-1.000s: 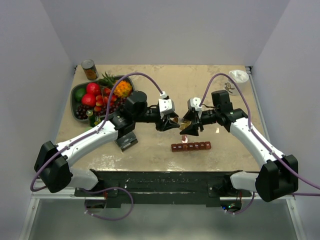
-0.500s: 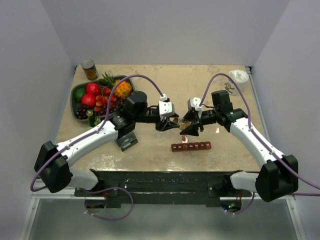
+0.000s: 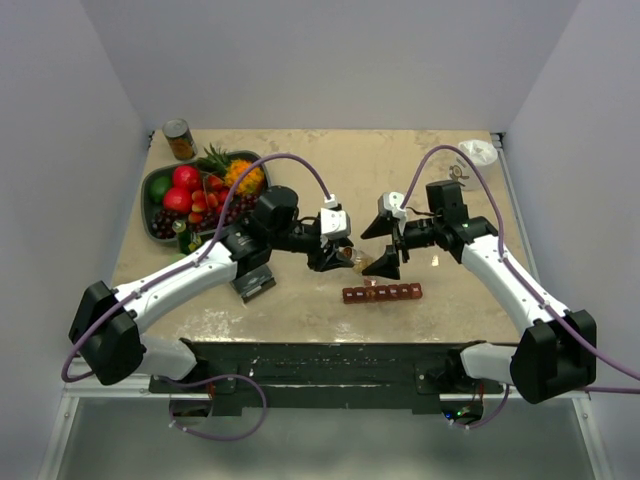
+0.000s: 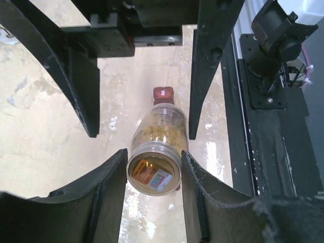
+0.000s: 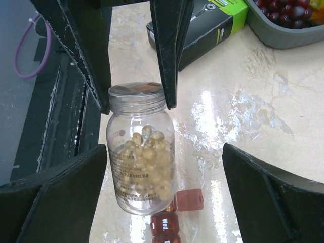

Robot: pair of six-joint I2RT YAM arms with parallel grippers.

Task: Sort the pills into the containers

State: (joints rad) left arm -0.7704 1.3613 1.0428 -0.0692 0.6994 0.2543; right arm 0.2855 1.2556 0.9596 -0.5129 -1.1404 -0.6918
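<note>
Our left gripper (image 4: 153, 158) is partly closed, its two curved fingers (image 4: 109, 177) clamped on one end of the small clear bottle (image 5: 140, 152). The other end of the bottle points toward the containers (image 3: 383, 293). Our right gripper (image 5: 164, 149) stands wide open and holds nothing. The bottle lies between its fingers (image 5: 55, 197), one just beside the bottle wall and the other well apart from it.

The pills (image 5: 144, 152) are tan-orange pellets, gathered as a mass inside the bottle, away from the gripped end. The containers form a dark red-brown strip on the table (image 3: 330, 170), near its front edge and between our two arms. One small lid (image 5: 188, 199) stands open beside a compartment marked "Wed." – right at the bottle's free end. Whether the bottle touches the strip we cannot tell.

Farther out, a black box (image 5: 212, 25) with a green side lies under our left arm. A grey-green bowl (image 3: 148, 192) of fruit sits at the far left, with a metal can (image 3: 180, 140) just behind it.
</note>
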